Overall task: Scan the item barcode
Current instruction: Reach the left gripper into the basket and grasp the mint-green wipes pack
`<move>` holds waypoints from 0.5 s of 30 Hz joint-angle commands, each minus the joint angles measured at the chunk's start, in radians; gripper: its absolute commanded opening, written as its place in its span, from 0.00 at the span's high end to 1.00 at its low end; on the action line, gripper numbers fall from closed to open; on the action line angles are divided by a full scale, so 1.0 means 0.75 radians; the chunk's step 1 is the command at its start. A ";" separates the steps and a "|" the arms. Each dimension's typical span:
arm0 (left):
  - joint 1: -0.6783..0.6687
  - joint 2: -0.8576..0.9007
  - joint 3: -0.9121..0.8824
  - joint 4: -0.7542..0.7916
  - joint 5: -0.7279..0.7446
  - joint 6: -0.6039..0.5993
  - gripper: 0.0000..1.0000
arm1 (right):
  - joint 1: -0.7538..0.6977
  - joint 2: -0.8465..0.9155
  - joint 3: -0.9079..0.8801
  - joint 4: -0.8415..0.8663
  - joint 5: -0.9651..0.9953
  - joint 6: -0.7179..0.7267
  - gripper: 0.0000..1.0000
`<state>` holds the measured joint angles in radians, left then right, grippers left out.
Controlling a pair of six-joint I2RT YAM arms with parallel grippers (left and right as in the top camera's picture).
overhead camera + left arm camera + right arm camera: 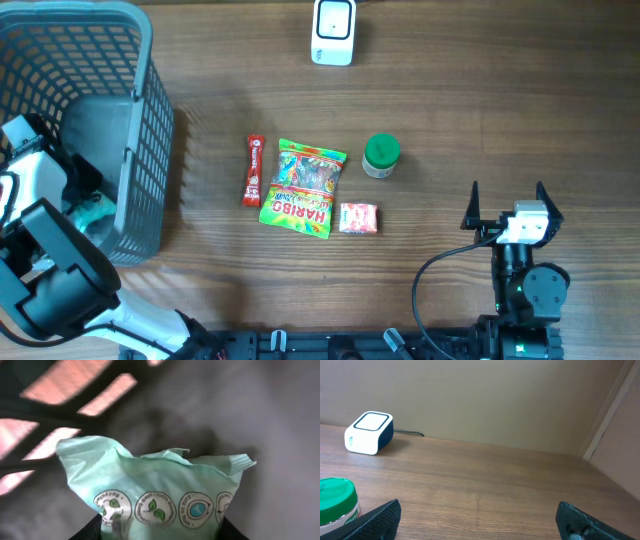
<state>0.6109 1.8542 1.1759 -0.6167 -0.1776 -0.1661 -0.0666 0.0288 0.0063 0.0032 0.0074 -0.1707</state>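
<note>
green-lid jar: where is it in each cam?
Overhead: jar right of centre, just right of the Haribo bag.
Left wrist: not in it.
Right wrist: jar in the bottom-left corner, cut by the frame edge.
Shared landmark: the white scanner, top centre overhead, far left in right wrist.

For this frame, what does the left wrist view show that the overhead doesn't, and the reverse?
Left wrist only: the round recycling-style icons printed on the mint-green packet. Overhead only: the scanner, Haribo bag, red stick pack, pink packet, green-lidded jar and open right gripper. Both: the packet, a sliver overhead, inside the grey basket.
</note>
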 commanded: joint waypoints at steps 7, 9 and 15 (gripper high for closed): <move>-0.009 0.052 -0.065 -0.030 0.227 0.007 0.66 | 0.004 -0.006 -0.002 0.004 -0.011 -0.015 0.00; -0.009 0.004 0.003 -0.087 0.227 0.007 0.67 | 0.004 -0.006 -0.002 0.004 -0.011 -0.015 0.00; -0.010 -0.221 0.295 -0.275 0.247 0.003 0.69 | 0.004 -0.006 -0.002 0.004 -0.011 -0.015 0.00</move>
<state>0.6071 1.8168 1.2564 -0.7876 -0.0380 -0.1654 -0.0666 0.0288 0.0063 0.0032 0.0074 -0.1707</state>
